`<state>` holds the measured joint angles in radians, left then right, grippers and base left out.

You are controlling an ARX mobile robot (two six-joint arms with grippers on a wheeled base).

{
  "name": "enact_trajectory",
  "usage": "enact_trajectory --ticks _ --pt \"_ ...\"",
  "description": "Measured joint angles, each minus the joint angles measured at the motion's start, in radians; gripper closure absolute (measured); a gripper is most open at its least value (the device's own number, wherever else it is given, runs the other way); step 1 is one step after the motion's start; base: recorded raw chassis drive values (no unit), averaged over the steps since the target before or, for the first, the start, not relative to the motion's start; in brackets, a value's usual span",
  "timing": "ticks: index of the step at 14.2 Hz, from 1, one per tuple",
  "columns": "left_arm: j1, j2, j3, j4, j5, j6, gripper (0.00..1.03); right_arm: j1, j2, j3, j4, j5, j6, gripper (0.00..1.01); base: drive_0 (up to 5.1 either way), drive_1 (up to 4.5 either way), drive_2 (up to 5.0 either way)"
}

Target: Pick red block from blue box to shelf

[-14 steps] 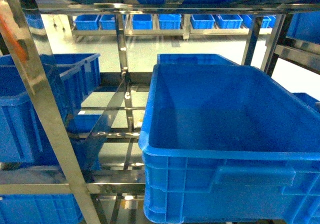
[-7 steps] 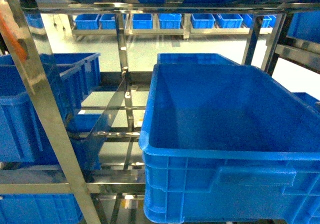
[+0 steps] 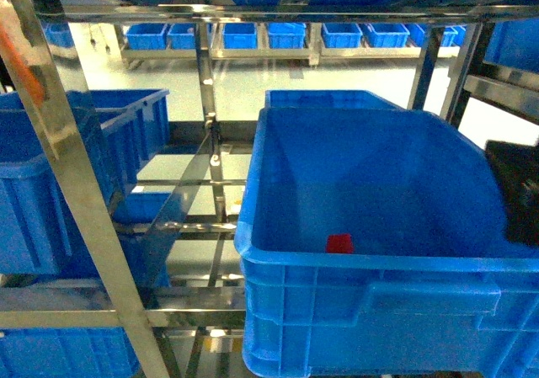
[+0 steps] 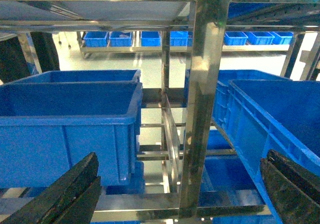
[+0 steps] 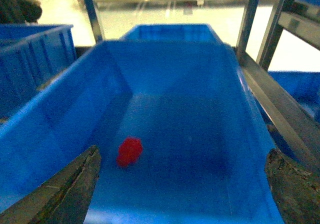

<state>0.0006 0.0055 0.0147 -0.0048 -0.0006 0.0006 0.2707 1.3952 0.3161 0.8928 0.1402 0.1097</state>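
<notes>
Small glossy red block [image 5: 130,151] lies in a dark blue ribbed crate [image 3: 370,264] on the steel shelf [image 3: 63,167].
Right gripper [image 5: 182,191], fingers spread and empty, hangs above it; left gripper [image 4: 180,194] also open.

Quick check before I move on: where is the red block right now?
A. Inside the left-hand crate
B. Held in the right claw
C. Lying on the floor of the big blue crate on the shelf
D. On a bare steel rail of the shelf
C. The red block lies loose on the floor of the big blue crate, and the right claw is open and empty above it.
</notes>
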Motion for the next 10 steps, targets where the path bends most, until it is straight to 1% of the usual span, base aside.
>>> enact_trajectory --ticks 1,2,3,4,5,6,8,9,10 --pt "0.000 0.000 0.000 0.000 0.000 0.000 0.05 0.019 -0.138 -0.114 -0.054 0.021 -0.024 0.04 0.0 0.00 0.0" --pt "0.000 0.000 0.000 0.000 0.000 0.000 0.05 0.027 -0.222 -0.216 0.084 0.100 -0.063 0.16 0.0 0.00 0.0" --pt "0.000 0.000 0.000 0.002 0.000 0.000 0.05 -0.014 -0.302 -0.228 0.099 0.110 -0.084 0.29 0.0 0.00 0.0" --pt "0.000 0.000 0.000 0.001 0.000 0.000 0.05 -0.046 -0.370 -0.237 0.055 0.092 -0.091 0.41 0.0 0.00 0.0" --pt "0.000 0.000 0.000 0.001 0.000 0.000 0.05 -0.071 -0.427 -0.262 -0.001 0.062 -0.097 0.54 0.0 0.00 0.0" --pt "0.000 0.000 0.000 0.001 0.000 0.000 0.05 -0.090 -0.478 -0.279 -0.047 0.040 -0.102 0.65 0.0 0.00 0.0" --pt "0.000 0.000 0.000 0.001 0.000 0.000 0.05 -0.132 -0.605 -0.291 -0.137 0.001 -0.103 0.91 0.0 0.00 0.0" --pt "0.000 0.000 0.000 0.001 0.000 0.000 0.05 -0.150 -0.661 -0.299 -0.188 -0.014 -0.106 0.99 0.0 0.00 0.0" --pt "0.000 0.000 0.000 0.001 0.000 0.000 0.05 -0.165 -0.714 -0.303 -0.239 -0.031 -0.106 0.99 0.0 0.00 0.0"
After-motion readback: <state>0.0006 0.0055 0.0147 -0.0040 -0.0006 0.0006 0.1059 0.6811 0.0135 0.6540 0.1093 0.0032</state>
